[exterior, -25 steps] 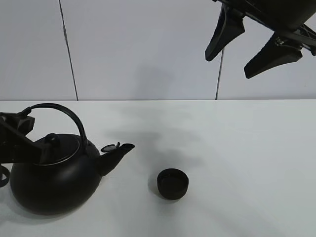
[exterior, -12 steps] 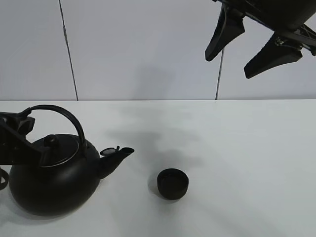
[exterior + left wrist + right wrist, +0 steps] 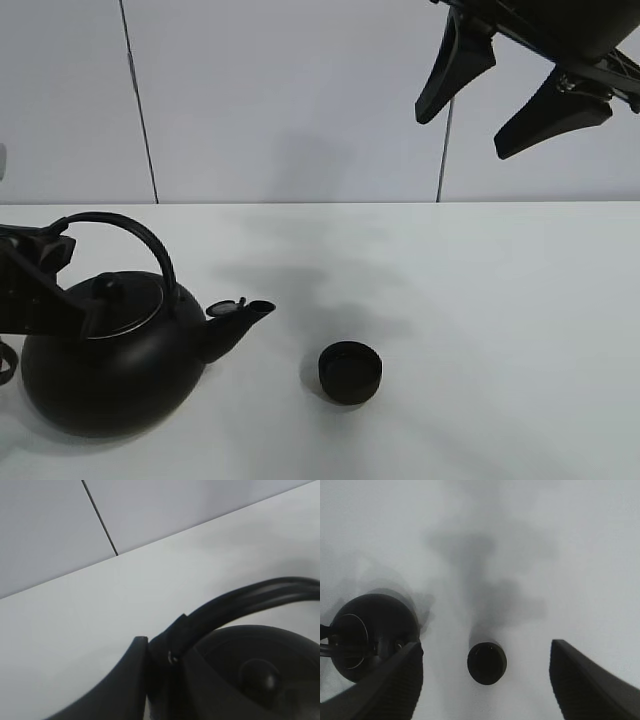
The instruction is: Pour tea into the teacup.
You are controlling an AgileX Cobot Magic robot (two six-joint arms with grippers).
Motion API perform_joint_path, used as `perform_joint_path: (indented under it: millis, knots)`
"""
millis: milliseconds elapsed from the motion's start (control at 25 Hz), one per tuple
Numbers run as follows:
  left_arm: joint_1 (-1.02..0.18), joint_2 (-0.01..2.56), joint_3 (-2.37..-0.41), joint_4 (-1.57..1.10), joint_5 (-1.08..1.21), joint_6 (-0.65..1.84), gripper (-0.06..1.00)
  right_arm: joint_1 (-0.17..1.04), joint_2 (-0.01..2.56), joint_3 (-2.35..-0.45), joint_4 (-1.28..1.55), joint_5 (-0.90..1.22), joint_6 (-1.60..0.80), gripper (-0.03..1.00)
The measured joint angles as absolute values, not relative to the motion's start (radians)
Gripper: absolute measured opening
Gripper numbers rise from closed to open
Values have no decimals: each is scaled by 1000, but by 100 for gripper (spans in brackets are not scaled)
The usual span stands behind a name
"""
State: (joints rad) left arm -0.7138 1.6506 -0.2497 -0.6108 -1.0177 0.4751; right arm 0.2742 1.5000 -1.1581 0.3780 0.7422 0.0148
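The big black kettle (image 3: 110, 365) is at the table's front left, its spout (image 3: 243, 318) pointing right toward the teacup. The teacup (image 3: 350, 372), small, low and matte black, stands upright on the white table a short way right of the spout. My left gripper (image 3: 48, 252) is shut on the left end of the kettle's arched handle (image 3: 135, 228). The left wrist view shows the handle (image 3: 250, 597) clamped at the gripper (image 3: 167, 652), with the lid knob (image 3: 257, 672) below. My right gripper (image 3: 463, 135) hangs open and empty high above the table. In its view (image 3: 486, 647) it is over the teacup (image 3: 487, 663) and the kettle (image 3: 370, 635).
The white table (image 3: 500, 300) runs back to a pale grey panelled wall (image 3: 300, 100). Nothing else stands on it. I cannot tell whether the kettle rests on the table or hangs just above it.
The kettle has rocked slightly in my left gripper, and its spout tip has dipped a little. The teacup and the right arm have not moved.
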Motion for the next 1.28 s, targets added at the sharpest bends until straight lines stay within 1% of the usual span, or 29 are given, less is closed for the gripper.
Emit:
perform_joint_path:
  millis: [1160, 1280]
  knots:
    - [-711, 1641, -254, -613, -976, 433, 11, 274, 1500, -1158, 378, 743, 15, 49]
    - [-711, 1640, -255, -613, -970, 419, 14, 274, 1500, -1158, 378, 742, 15, 49]
